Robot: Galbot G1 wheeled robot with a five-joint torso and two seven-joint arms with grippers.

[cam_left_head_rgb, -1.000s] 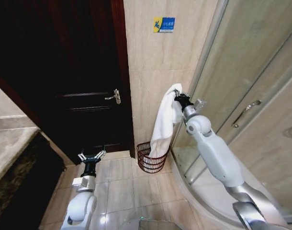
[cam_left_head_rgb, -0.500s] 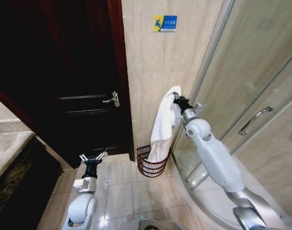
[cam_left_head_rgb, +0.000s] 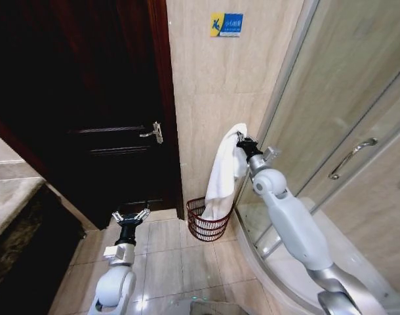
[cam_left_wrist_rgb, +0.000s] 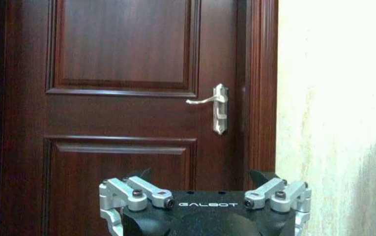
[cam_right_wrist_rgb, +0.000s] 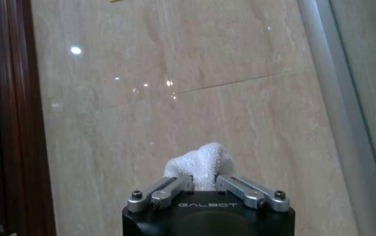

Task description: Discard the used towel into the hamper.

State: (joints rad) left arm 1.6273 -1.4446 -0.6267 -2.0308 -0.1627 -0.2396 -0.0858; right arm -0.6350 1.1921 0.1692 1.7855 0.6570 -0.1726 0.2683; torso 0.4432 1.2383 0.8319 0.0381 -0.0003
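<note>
My right gripper (cam_left_head_rgb: 240, 138) pinches the white terry towel (cam_left_head_rgb: 224, 172), which hangs into the dark red-brown wire hamper (cam_left_head_rgb: 207, 219) on the floor below; my left gripper (cam_left_head_rgb: 130, 216) idles at about door-handle height, fingers spread wide.

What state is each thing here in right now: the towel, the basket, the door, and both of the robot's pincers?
Towel: hanging, lower end in the hamper.
Hamper: upright on the floor.
Door: closed.
Right pincer: shut on the towel's top.
Left pincer: open, empty, at about door-handle height.
</note>
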